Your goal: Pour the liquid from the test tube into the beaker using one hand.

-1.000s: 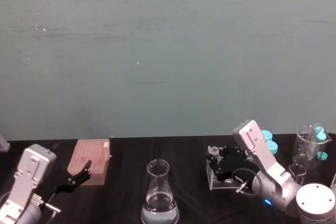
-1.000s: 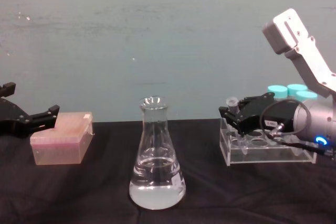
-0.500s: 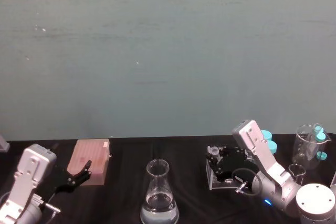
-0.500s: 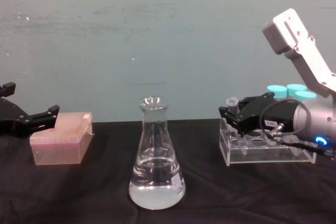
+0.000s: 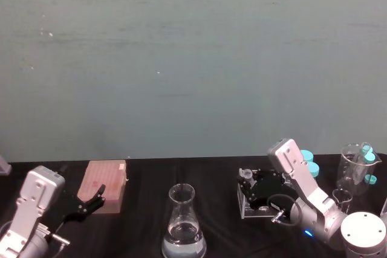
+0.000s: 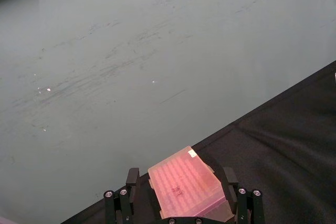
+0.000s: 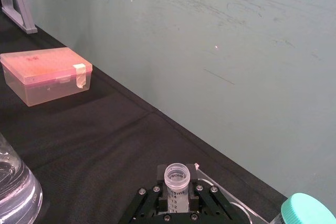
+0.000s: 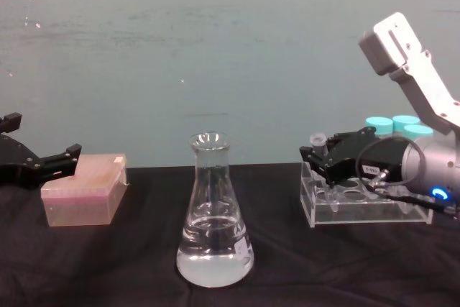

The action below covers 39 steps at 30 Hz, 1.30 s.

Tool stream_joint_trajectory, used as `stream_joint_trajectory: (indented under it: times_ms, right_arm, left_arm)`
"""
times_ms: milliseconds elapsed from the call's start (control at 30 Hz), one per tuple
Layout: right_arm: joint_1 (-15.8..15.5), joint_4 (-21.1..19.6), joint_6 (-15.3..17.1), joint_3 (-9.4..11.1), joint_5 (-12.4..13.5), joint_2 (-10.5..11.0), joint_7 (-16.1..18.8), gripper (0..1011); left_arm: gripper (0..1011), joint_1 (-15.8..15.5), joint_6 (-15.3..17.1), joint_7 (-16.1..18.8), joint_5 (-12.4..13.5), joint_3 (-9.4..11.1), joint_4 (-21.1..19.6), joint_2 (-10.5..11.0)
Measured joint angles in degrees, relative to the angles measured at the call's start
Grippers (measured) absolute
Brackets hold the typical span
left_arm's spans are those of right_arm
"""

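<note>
We see the test tube (image 7: 177, 178) — slim, clear, open-rimmed — upright at the rack's (image 8: 359, 208) left end, pinched by the right gripper (image 8: 321, 154), its wrist reaching in level. The left gripper (image 8: 44, 166) hangs spread by the pink box (image 8: 80, 198).

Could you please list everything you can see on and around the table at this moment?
conical flask: one, clear glass, table centre, with clear liquid in its base.
test tube: one, clear, upright at the rack's left end.
rack: one, clear plastic, right side of the table.
turquoise-capped tubes: at least three caps, behind the rack.
glass beaker: one, clear, far right.
lidded box: one, pink, left side.
tablecloth: one, black.
wall: teal, behind the table.
right claw: black, shut on the test tube at the rack.
left claw: black, open, beside the lidded box.
</note>
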Motion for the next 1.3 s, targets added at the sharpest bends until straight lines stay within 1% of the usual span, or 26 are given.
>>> stream_joint_trajectory:
  times_ms: [400,733,1100,1300]
  right_arm:
    - [-0.3,0.0,-0.1,1.3,-2.3,-0.8,0.1,200]
    - [-0.4,0.7,0.0,2.8,-3.9,-1.6,-0.4,200]
    - [-0.6,0.9,0.0,4.1,-4.8,-2.2,0.1,200]
    - [-0.8,0.1,-0.4,4.6,-4.9,-2.3,0.6,200]
  left_arm:
    - [1000,0.0,0.0,0.0,0.0,0.0,0.0,0.0]
    - [1000,0.0,0.0,0.0,0.0,0.0,0.0,0.0]
    - [1000,0.0,0.0,0.0,0.0,0.0,0.0,0.0]
    - [1000,0.0,0.0,0.0,0.0,0.0,0.0,0.0]
